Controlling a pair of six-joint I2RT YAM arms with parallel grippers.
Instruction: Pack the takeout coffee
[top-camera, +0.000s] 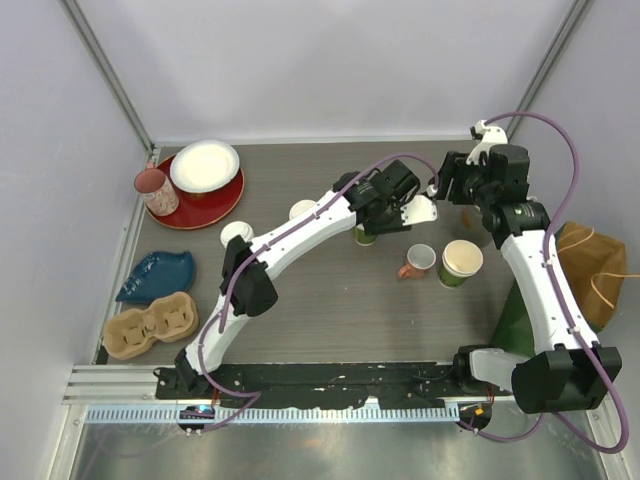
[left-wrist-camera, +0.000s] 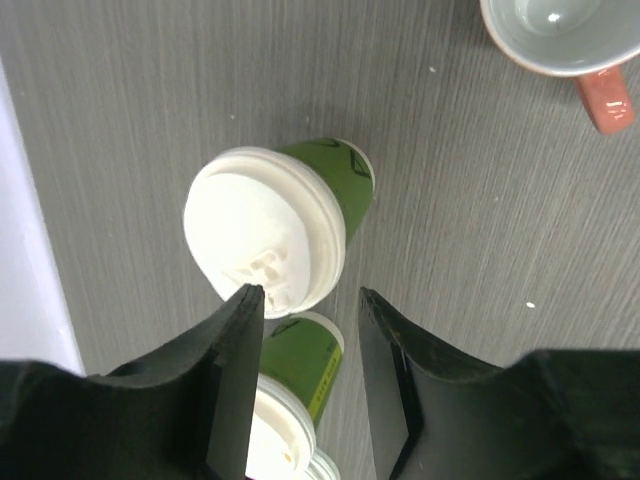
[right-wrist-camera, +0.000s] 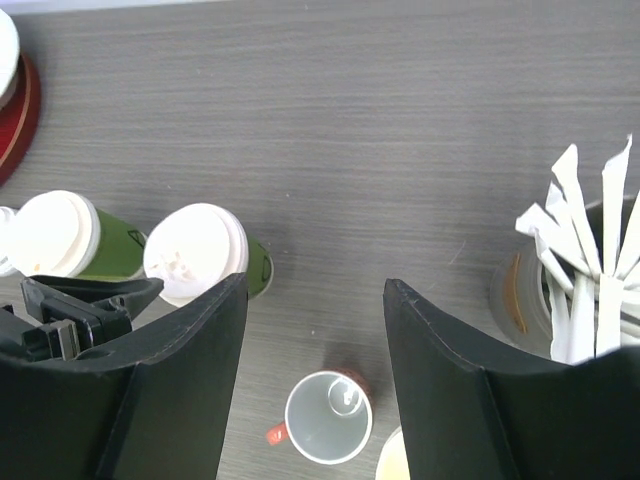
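Okay, your left gripper (left-wrist-camera: 307, 292) is hovering empty with jaws parted, the nearest lidded green cup (left-wrist-camera: 265, 235) standing upright on the table (top-camera: 330, 300) just off its fingertips, and your right gripper (right-wrist-camera: 315, 283), also gaping empty, is sitting farther from it.

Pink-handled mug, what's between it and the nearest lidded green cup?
Nothing: only bare grey table separates the mug from that lidded cup, clearest in the right wrist view.
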